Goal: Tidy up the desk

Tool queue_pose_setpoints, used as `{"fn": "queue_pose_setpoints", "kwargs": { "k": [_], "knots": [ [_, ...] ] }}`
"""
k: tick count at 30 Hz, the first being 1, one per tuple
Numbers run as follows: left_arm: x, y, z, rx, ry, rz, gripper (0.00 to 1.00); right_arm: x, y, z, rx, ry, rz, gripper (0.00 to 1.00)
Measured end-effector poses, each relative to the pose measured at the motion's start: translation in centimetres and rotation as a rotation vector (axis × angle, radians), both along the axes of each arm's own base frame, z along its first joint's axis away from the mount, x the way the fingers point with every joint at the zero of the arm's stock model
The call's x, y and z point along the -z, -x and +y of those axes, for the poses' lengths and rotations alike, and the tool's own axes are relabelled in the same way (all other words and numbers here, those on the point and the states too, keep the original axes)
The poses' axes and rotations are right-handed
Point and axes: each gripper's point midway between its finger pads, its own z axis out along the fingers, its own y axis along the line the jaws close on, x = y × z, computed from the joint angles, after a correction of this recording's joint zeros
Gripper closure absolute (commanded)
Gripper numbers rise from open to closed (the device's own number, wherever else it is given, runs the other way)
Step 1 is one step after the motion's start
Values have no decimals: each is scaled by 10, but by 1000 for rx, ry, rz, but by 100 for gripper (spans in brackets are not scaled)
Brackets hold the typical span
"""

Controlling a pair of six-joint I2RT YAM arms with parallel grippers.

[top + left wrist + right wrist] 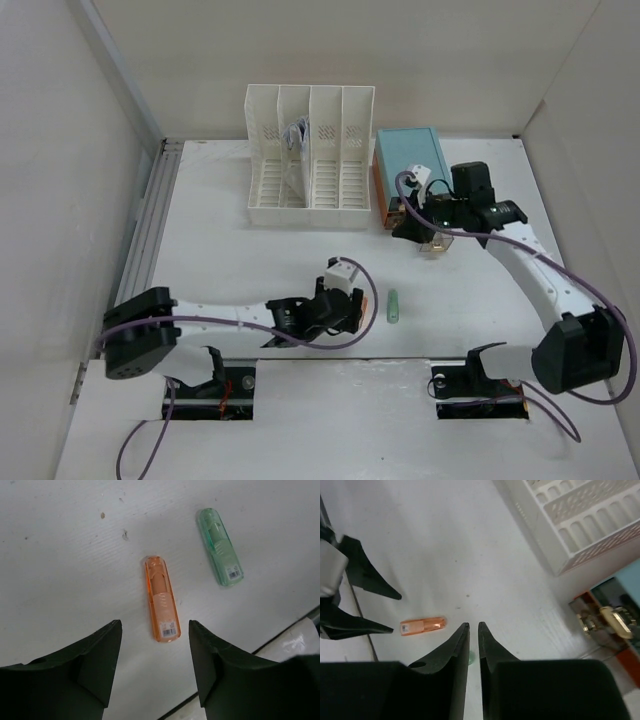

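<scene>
The white desk [250,265] holds an orange translucent case [162,600] and a green translucent case [221,546] lying side by side, a little apart. My left gripper [155,625] is open just above the desk, its jaws on either side of the orange case's labelled end, not touching it. In the top view it [347,306] covers most of the orange case, with the green case [394,305] to its right. My right gripper [473,625] is shut and empty, hovering by the teal-topped drawer box [409,160]. The orange case [422,625] shows below it.
A white slotted file rack [310,155] stands at the back with something in its second slot. The drawer box [620,592] has a clear drawer pulled out with small metal items inside. A ridged rail [150,215] runs along the left edge. Two cut-outs [215,385] lie at the front.
</scene>
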Motion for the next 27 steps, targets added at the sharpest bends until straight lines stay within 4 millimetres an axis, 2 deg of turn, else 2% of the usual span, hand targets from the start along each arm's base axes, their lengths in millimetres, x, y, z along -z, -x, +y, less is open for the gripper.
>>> {"fn": "queue_pose_setpoints", "kwargs": {
  "k": [7,9,12,13,15,16,17,22,25,27],
  "knots": [
    [39,-5,-28,19,-202,20,52,-63,0,-14,11,-19,-281,63],
    [50,-4,-30,26,-246,29,54,-76,2,-17,17,-21,-339,63],
    [55,-3,-29,34,-281,33,63,-89,3,-24,24,-12,-416,64],
    [55,-3,-30,35,-287,34,72,-92,4,-25,21,-7,-439,64],
    [56,-4,-33,40,-301,35,81,-95,4,-28,-4,15,-491,69],
    [56,-4,-35,43,-305,35,85,-95,5,-28,-24,27,-515,71],
    [56,-5,-36,45,-308,34,98,-94,6,-29,-45,43,-537,72],
    [54,-5,-37,40,-310,36,100,-73,10,-42,-199,226,-698,75],
    [44,-3,-27,27,-294,36,100,-38,16,-59,-345,390,-748,64],
    [21,0,-15,11,-241,28,100,-6,23,-69,-455,477,-743,54]
  ]
}}
